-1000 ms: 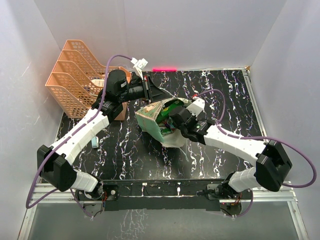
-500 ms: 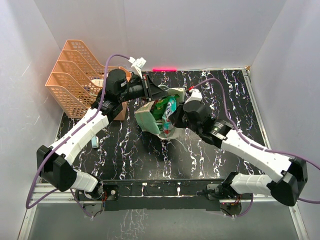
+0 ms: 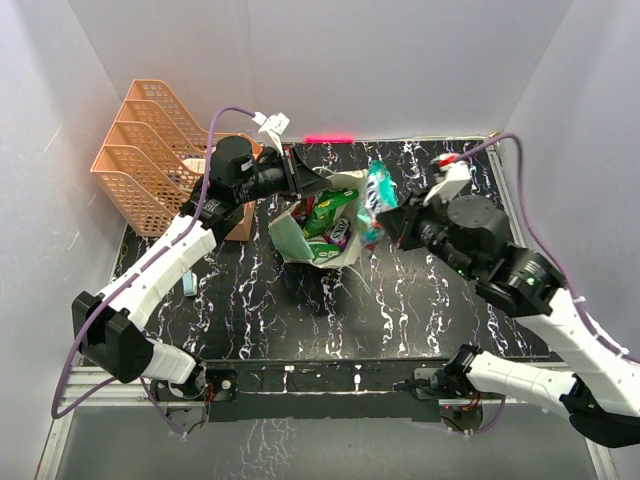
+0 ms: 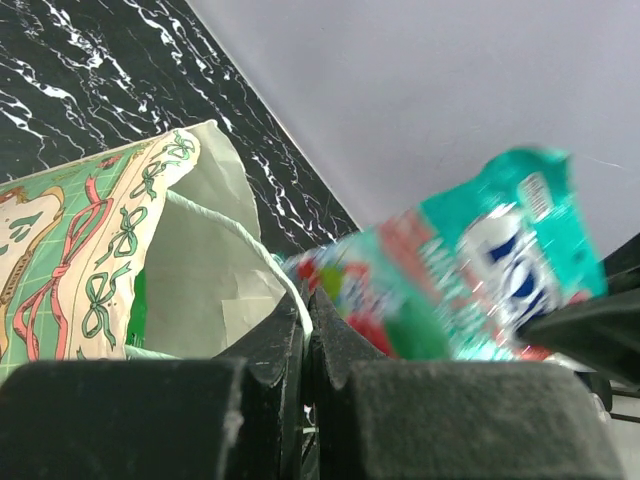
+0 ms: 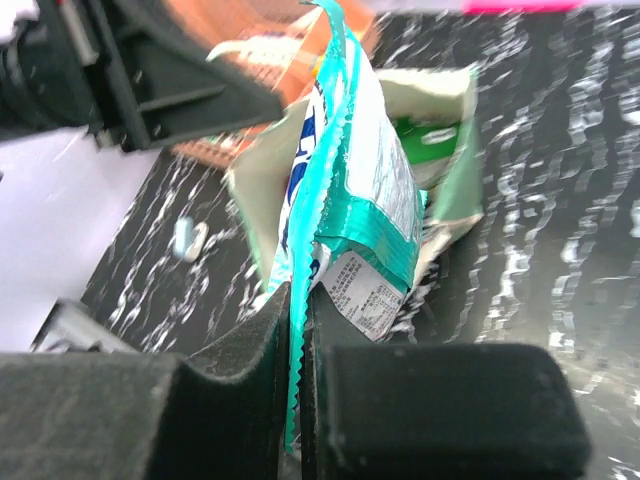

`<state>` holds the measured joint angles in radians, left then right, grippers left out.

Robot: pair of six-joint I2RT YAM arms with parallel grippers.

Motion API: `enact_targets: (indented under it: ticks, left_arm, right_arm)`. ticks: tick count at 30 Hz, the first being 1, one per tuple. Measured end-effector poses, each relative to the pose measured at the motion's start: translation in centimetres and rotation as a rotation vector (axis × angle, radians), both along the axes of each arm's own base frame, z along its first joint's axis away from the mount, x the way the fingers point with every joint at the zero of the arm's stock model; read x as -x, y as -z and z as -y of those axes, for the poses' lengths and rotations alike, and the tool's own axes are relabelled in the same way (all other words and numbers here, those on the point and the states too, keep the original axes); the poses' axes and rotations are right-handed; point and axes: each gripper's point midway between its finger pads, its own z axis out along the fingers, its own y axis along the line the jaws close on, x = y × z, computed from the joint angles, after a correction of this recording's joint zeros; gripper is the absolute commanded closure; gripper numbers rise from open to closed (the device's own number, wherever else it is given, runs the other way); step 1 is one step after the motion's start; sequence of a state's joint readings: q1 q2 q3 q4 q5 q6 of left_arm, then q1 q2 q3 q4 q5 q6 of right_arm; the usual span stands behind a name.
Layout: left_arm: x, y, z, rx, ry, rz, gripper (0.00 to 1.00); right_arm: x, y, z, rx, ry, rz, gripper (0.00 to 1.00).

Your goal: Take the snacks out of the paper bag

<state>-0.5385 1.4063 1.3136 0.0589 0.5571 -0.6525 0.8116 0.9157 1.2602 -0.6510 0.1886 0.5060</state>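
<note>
Nearest, the right gripper (image 5: 300,300) is clamped on a teal packet (image 3: 376,195), held up just right of the bag (image 3: 292,235). Green snacks (image 3: 325,212) lie inside it. Beyond, the left gripper (image 3: 322,183) is pinched tight on the bag's cord handle.

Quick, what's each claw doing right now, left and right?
The left claw is closed, pinching the paper bag by its cord handle.
The right claw is closed on a teal snack packet.
</note>
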Motion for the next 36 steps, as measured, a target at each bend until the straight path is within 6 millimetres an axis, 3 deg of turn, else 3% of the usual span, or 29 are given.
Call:
enact_targets:
  ticks: [3,5,9,15,19,22,24,28,33,36]
  left_arm:
    - [-0.2,-0.1,-0.1,-0.012,-0.010,0.007,1.00]
    - [-0.2,-0.2,-0.2,-0.016,-0.014,0.014,1.00]
    - [-0.3,-0.1,-0.3,-0.022,-0.015,0.016,1.00]
    - [-0.3,-0.1,-0.3,-0.025,-0.015,0.017,1.00]
    - [-0.2,-0.1,-0.3,-0.024,-0.014,0.016,1.00]
    - [-0.2,-0.1,-0.2,-0.022,-0.014,0.014,1.00]
    - [-0.2,-0.1,-0.2,-0.021,-0.015,0.012,1.00]
    - [-0.1,-0.1,-0.1,-0.020,-0.011,0.010,1.00]
    - [0.8,-0.1,0.6,-0.018,0.019,0.007,1.00]
    - [1.3,-0.1,1.0,-0.020,0.034,0.006,1.00]
  right_arm:
    - [-0.4,-2.3,3.1,0.019,0.125,0.052,0.93]
    - [-0.9,-2.7,5.7,0.052,0.246,0.069,0.93]
    - [-1.7,-1.2,10.6,0.183,0.484,0.058,0.93]
    - [-3.6,1.6,14.2,0.407,0.739,0.033,0.93]
    - [-7.0,5.1,16.5,0.574,0.871,-0.059,0.93]
    - [-9.5,9.7,21.7,0.689,0.998,-0.202,0.93]
    - [-9.7,13.0,25.8,0.764,1.072,-0.311,0.93]
    - [-8.8,16.9,30.8,0.844,1.124,-0.455,0.93]
    - [-10.1,18.4,32.2,0.892,1.116,-0.483,0.93]
    - [-11.2,20.8,32.1,0.938,1.079,-0.529,0.93]
